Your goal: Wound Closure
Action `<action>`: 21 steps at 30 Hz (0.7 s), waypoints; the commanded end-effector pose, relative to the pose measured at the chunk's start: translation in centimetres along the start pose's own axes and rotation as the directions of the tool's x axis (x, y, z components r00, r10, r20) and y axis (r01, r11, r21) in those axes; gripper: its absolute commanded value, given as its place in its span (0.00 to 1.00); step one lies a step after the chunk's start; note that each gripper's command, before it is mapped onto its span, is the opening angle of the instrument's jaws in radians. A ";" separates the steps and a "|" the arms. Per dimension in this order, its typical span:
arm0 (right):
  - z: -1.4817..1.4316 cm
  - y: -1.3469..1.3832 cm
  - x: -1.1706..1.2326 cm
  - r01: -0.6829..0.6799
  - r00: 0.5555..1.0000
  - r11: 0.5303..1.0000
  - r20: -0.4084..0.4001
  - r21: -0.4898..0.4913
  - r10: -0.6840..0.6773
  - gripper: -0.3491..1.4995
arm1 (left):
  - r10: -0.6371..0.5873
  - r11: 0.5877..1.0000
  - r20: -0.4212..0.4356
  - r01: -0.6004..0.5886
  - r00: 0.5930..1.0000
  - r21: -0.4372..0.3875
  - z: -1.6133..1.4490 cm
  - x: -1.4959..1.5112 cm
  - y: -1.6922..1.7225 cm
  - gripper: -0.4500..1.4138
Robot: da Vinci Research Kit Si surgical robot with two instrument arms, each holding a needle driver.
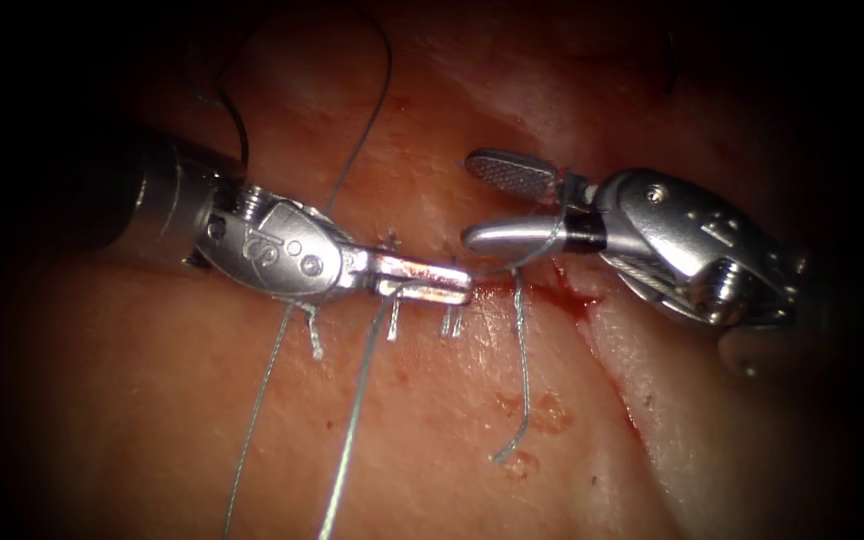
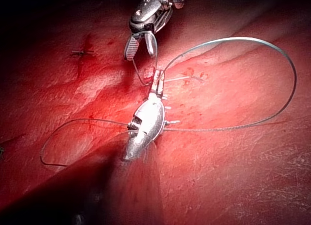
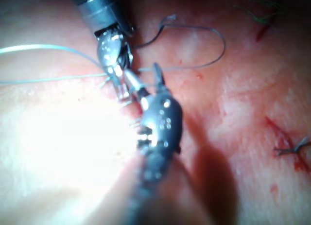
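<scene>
Left pincer (image 1: 422, 280) clamping thread (image 1: 352, 420), right pincer (image 1: 487, 205) agape

The endoscope view looks down from above and in front, close over the cut (image 1: 552, 290) in the tissue (image 1: 432, 420), with the left end effector (image 1: 422, 280) coming in from the left and the right end effector (image 1: 487, 205) from the right. Each wrist view looks along its own shaft from very near. All three share the spot where both tips meet over the cut.
</scene>
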 end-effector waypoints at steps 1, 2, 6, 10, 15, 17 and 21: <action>0.04 -0.01 -0.07 -0.004 1.000 1.000 0.002 0.021 0.004 0.43 | 0.000 1.000 -0.001 0.000 1.000 -0.001 0.05 -0.07 -0.01 0.00; 0.03 -0.02 -0.08 -0.005 1.000 0.999 0.005 0.045 0.005 0.42 | 0.001 1.000 0.000 -0.001 1.000 0.000 0.06 -0.08 -0.01 0.00; 0.05 -0.07 -0.12 0.026 1.000 0.984 0.008 0.177 -0.028 0.39 | -0.012 1.000 0.003 0.012 1.000 0.002 0.09 -0.15 -0.01 0.00; 0.11 -0.12 -0.26 0.078 0.990 0.938 0.081 0.338 -0.112 0.39 | -0.014 1.000 0.004 0.014 1.000 -0.002 0.10 -0.22 -0.04 0.00; 0.07 -0.19 -0.52 0.093 0.976 0.871 0.129 0.483 -0.175 0.41 | -0.011 1.000 0.003 0.011 1.000 -0.005 0.10 -0.26 -0.05 0.00; 0.05 -0.21 -0.57 0.084 0.973 0.841 0.138 0.534 -0.185 0.41 | -0.009 1.000 0.001 0.009 1.000 -0.004 0.11 -0.29 -0.05 0.00; 0.03 -0.21 -0.58 0.071 0.969 0.808 0.152 0.585 -0.196 0.41 | -0.018 1.000 0.007 0.018 1.000 -0.009 0.11 -0.32 -0.03 0.00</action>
